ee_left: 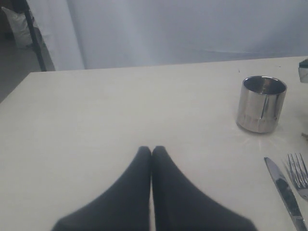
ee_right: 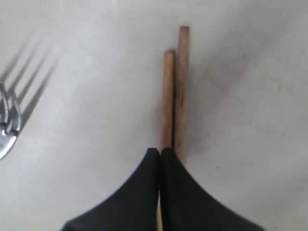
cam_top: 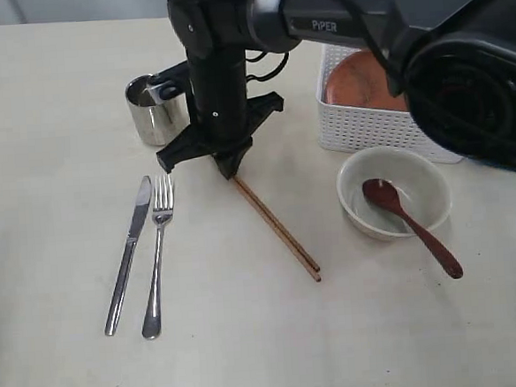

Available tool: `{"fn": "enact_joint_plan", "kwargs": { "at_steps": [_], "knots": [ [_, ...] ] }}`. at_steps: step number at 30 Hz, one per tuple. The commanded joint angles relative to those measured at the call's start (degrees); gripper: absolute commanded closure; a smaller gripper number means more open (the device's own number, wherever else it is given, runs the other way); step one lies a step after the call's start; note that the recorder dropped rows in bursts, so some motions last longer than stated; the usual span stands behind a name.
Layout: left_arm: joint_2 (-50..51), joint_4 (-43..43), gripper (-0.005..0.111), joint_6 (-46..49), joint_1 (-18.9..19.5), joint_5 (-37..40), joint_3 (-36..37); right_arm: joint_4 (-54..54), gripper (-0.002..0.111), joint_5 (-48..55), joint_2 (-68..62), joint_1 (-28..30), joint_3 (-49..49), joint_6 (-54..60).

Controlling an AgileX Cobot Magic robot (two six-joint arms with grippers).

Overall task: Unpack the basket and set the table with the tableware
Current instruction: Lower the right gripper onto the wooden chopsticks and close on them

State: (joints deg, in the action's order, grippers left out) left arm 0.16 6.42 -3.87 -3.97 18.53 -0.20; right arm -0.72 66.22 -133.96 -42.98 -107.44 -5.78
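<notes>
**Rt tool (cam_top: 232, 170) down on chopsticks (cam_top: 278, 229), mid-worktop (cam_top: 50, 128)**

Rt jaws are seen pressed tight together right over the chopsticks' upper end; whether a stick is actually pinched can't be told. The pair is laid flat, side by side, diag. btwn fork (cam_top: 157, 263) and off-white bowl (cam_top: 371, 228). Red-brown spoon (cam_top: 417, 231) is propped in the bowl, handle out over the rim. Knife (cam_top: 129, 251) is laid just beside the fork, steel cup (cam_top: 153, 112) set beyond them. Brown plate (cam_top: 361, 84) is seen inside the white basket (cam_top: 368, 125), on the rt. Lt tool (ee_left: 151, 150) is closed up too, nothing held, pointing out across bare worktop, well away from the cup.
</notes>
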Motion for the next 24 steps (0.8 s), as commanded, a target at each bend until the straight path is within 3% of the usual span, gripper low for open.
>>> {"fn": "enact_joint_plan", "kwargs": {
  "at_steps": [1,11,13,15,16,18,24],
  "knots": [
    [-0.2,-0.7,0.107,0.0,0.1,0.0,0.2,0.2,0.109,2.0,2.6,1.2,-1.6,1.0],
    [-0.2,-0.7,0.107,0.0,0.1,0.0,0.2,-1.4,0.107,3.7,5.1,3.1,-1.7,4.6],
    [-0.2,-0.7,0.107,0.0,0.1,0.0,0.2,-3.3,0.096,3.7,4.5,3.1,-1.7,7.1],
    [-0.2,-0.7,0.107,0.0,0.1,0.0,0.2,-4.4,0.072,3.7,3.6,2.7,-1.7,8.6],
    [-0.2,-0.7,0.107,0.0,0.1,0.0,0.2,-3.8,0.046,3.7,2.5,2.4,-1.7,8.9],
    [-0.2,-0.7,0.107,0.0,0.1,0.0,0.2,-0.8,0.033,3.7,0.9,1.9,-1.7,8.9],
    [-0.2,-0.7,0.107,0.0,0.1,0.0,0.2,-1.2,0.051,3.7,-0.2,0.9,2.7,12.1]
  ]
}}
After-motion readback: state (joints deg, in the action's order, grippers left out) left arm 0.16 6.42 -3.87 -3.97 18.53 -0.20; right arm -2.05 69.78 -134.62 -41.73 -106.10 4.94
